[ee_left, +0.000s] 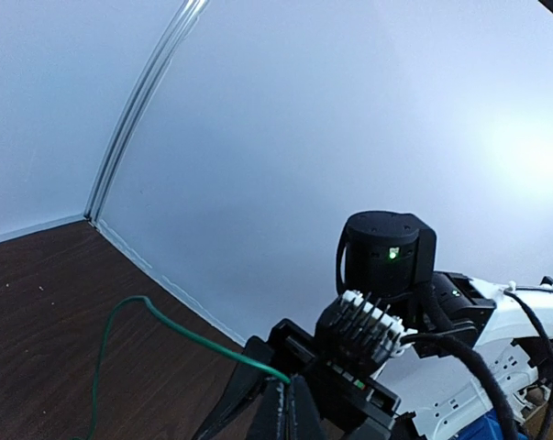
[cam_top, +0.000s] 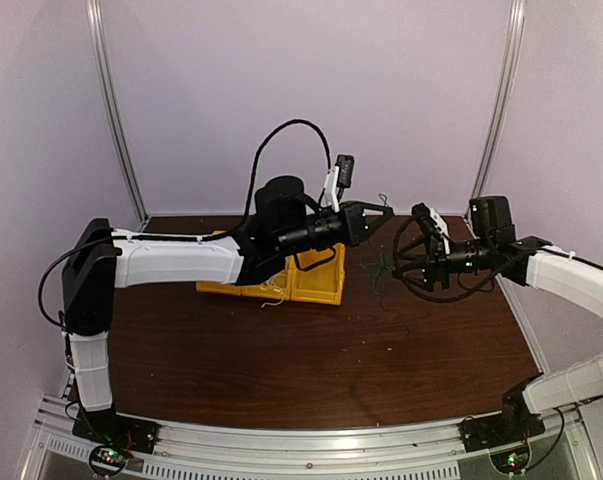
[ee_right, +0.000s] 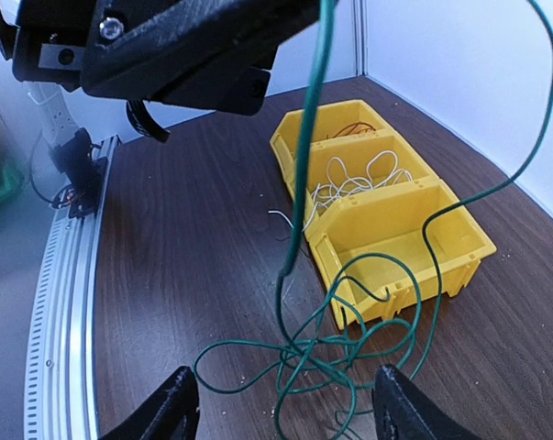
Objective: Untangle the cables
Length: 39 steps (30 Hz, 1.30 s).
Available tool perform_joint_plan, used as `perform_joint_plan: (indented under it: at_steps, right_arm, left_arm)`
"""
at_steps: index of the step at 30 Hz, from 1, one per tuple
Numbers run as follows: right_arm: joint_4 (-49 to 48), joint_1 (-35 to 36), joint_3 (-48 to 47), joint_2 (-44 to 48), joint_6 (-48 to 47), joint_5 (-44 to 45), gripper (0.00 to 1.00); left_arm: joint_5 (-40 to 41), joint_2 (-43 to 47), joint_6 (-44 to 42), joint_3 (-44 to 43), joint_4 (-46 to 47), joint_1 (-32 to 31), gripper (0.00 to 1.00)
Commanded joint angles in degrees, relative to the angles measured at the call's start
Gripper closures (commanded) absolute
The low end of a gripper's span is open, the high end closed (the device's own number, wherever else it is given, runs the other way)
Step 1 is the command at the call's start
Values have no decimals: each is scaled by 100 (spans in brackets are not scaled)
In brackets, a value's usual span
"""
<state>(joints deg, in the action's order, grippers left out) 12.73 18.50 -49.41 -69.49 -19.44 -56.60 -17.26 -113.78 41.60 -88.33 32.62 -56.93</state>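
L gripper (ee_left: 288,383): shut tight on the green cable (ee_left: 180,330) close to one end; held up off the table (cam_top: 281,370), toward the far edge, right of middle.
R gripper (ee_right: 285,412): fingers spread wide, nothing in them; well above the table, aimed at the green heap; faces L gripper across a small gap.
Green cable, lie: one strand drops straight from L gripper to a loose heap of loops hanging above the table, just beside the right end of the bin (cam_top: 316,285); a second strand arcs high and wide, then falls back into the same heap; a few loops cross in front of the bin's corner, can't tell if snagged.
White cable (ee_right: 354,174): curly bundle in the bin's middle compartment; one tail spills over the wall onto the table; looks apart from the green heap.
Red cable (ee_right: 349,128): thin reddish strands in the left-end compartment; too small to be sure.
Right-end compartment: nothing seen in it.
Handling (judged): v. light, thin, springy; holds its curl, so loops will hook each other and the bin lip; prob. slick, may slide through pads; a hard yank would tighten crossings.
Where to grip (judged): R gripper should pinch one outer loop or the free strand low by the heap, away from crossings; draw apart from L gripper slowly; not grab the whole heap.
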Motion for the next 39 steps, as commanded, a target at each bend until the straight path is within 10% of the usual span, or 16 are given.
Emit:
perform_joint_plan:
  at_steps: [1,16,32,39]
  right_arm:
    - [-861,297,-383,-370,411,-126,37]
    - [-783,568,-243,-1493,12,-379,83]
    - [67,-221,-243,-2284,-450,-185,84]
    - [1007,-373,-563,-1858,-966,-37,68]
  left_arm:
    - [86,161,243,-309,315,32,100]
    - [119,598,-242,-945,-253,46,100]
    - [236,1227,-1126,-1929,-1689,368,100]
    - [63,1252,-1071,-1685,-2077,640,100]
